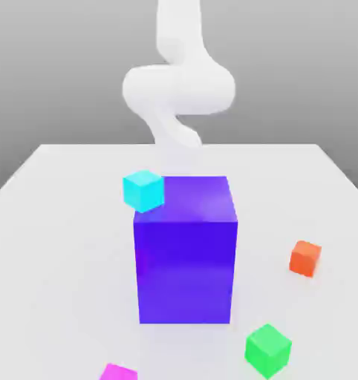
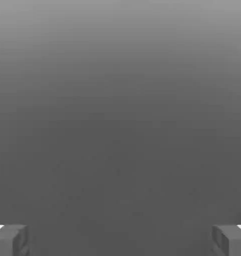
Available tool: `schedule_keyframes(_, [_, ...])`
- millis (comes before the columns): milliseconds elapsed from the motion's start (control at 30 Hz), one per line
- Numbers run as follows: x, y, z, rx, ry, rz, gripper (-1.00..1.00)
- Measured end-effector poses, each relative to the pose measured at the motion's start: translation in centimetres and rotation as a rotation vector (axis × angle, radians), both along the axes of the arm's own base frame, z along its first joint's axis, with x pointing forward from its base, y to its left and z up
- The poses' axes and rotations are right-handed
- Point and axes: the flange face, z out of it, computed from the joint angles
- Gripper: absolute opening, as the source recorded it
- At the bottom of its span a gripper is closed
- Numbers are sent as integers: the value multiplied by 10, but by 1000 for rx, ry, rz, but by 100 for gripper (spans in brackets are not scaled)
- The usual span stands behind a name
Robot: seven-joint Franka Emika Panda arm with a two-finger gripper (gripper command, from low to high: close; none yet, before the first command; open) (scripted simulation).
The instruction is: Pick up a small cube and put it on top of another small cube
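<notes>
Three small cubes [image 1: 143, 190] lie around one tall blue block [image 1: 186, 256] on the table [image 1: 56, 223], and a fourth sits on top of the block

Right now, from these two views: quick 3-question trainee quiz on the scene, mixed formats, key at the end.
1. True or false: the cyan cube already rests on another small cube.
2. Multiple choice: in the exterior view, which small cube sits furthest to the right? A) green cube B) orange cube C) magenta cube
3. Short answer: in the hand view, how do the gripper fingers stand, and is anything between them?

Key
1. False; it sits at a top corner of the large purple block.
2. B.
3. Wide apart, nothing between them.
</notes>
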Motion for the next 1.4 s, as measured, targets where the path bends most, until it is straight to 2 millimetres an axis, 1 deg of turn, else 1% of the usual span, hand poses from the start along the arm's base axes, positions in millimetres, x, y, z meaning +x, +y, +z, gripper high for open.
schedule_keyframes(133, [50, -10, -53, 18, 103, -33, 0])
schedule_keyframes(267, [90, -21, -111, 35, 202, -67, 0])
schedule_keyframes(400, [122, -33, -175, 52, 300, -103, 0])
schedule_keyframes(533, [144, -46, -243, 68, 398, -141, 0])
schedule_keyframes(633, [155, -57, -296, 79, 472, -173, 0])
schedule_keyframes(767, [161, -68, -369, 93, 570, -210, 0])
schedule_keyframes(867, [158, -76, -424, 101, 643, -238, 0])
schedule_keyframes(967, [151, -83, -478, 109, 712, -266, 0])
schedule_keyframes(1100, [149, -85, -538, 111, 730, -274, 0])
schedule_keyframes(1133, [149, -85, -549, 111, 731, -274, -100])
schedule_keyframes(1300, [149, -85, -549, 111, 730, -274, -100])
schedule_keyframes(1333, [148, -85, -554, 111, 731, -274, -100])
schedule_keyframes(1367, [149, -85, -550, 111, 731, -274, -100])
schedule_keyframes(1400, [149, -85, -540, 111, 731, -274, -100])
